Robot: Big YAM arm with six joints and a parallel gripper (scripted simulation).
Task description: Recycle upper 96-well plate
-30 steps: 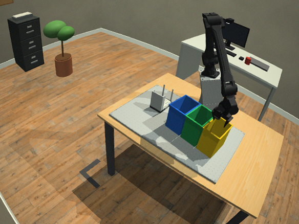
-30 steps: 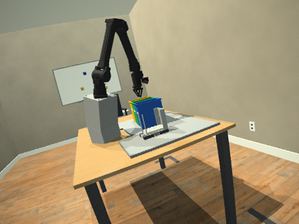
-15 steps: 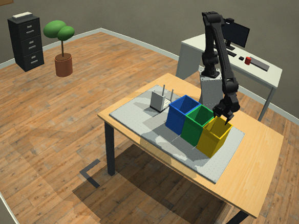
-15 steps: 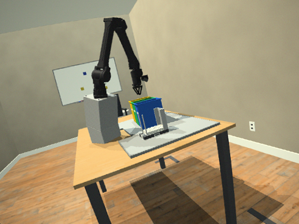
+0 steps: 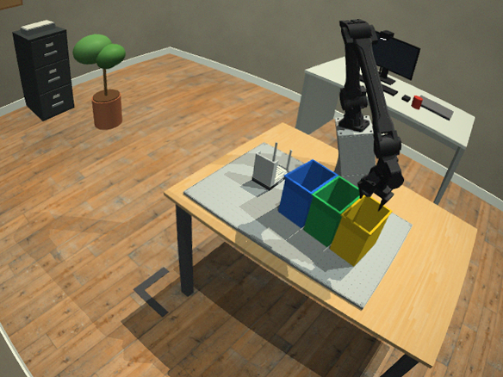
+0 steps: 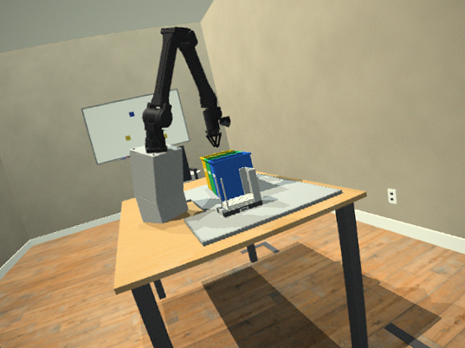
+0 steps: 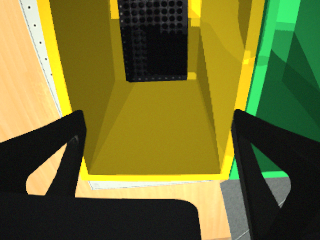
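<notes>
A dark 96-well plate (image 7: 154, 30) lies flat on the bottom of the yellow bin (image 5: 358, 238) (image 7: 167, 127), which stands upright at the right end of the row. My gripper (image 5: 371, 201) (image 6: 214, 140) (image 7: 158, 119) is open and empty. It hangs just above the yellow bin's rim, apart from the plate. The stack rack K1 (image 5: 265, 170) (image 6: 248, 185) stands at the left of the mat and holds a white plate (image 6: 239, 200) low between its posts.
A green bin (image 5: 325, 218) (image 7: 287, 40) and a blue bin (image 5: 297, 199) (image 6: 230, 174) stand upright, touching in a row beside the yellow one. All are on a grey mat (image 5: 225, 188). The arm's grey pedestal (image 5: 354, 151) (image 6: 157, 187) stands behind the bins.
</notes>
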